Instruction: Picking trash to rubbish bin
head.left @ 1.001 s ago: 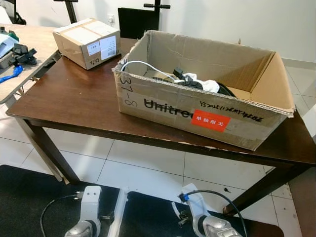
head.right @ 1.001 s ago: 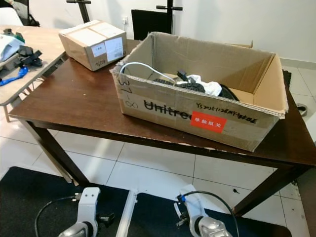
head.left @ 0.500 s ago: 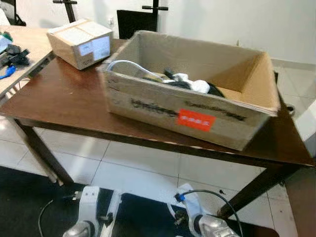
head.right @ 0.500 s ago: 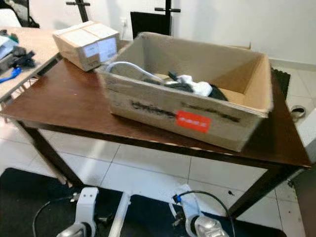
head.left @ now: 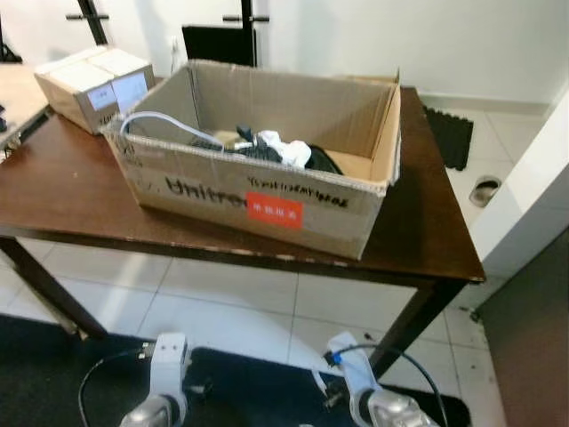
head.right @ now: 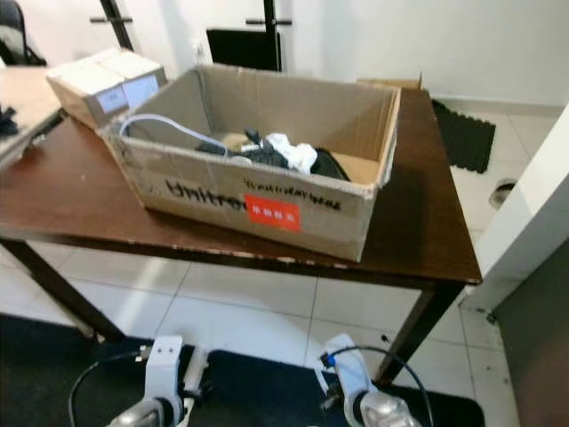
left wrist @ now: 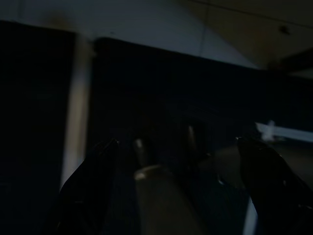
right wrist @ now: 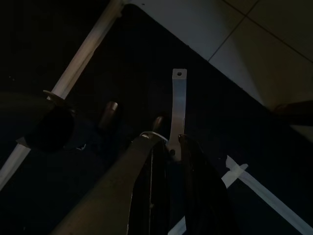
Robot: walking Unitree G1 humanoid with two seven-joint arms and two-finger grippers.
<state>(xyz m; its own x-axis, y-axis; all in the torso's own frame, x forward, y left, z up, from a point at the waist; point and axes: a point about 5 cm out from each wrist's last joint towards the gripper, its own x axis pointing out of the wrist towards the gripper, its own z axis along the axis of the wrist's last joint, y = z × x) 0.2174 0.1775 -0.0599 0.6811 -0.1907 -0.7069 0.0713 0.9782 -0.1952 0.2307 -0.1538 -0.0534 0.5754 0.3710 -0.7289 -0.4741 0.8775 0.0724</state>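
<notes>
Cardboard made up the large open box [head.left: 258, 191] on the dark wooden bench [head.left: 62, 191] in my head view; inside lay trash: a white cable [head.left: 164, 122], black items and white crumpled material [head.left: 284, 149]. A smaller closed box [head.left: 93, 84] sat behind-left. My arms hung low. My left wrist view was very dark; that end effector's opening I cannot tell. In my right wrist view, my right end effector [right wrist: 168, 142] hung over a black mat [right wrist: 58, 58], fingers nearly together, holding a pale metal strip.

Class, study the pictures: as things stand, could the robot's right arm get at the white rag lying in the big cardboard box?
Probably not yet. The right gripper hangs low over the dark floor mat, below the table, and the box's front wall stands before the rag. The box is open on top, so raising the arm could help.
</notes>
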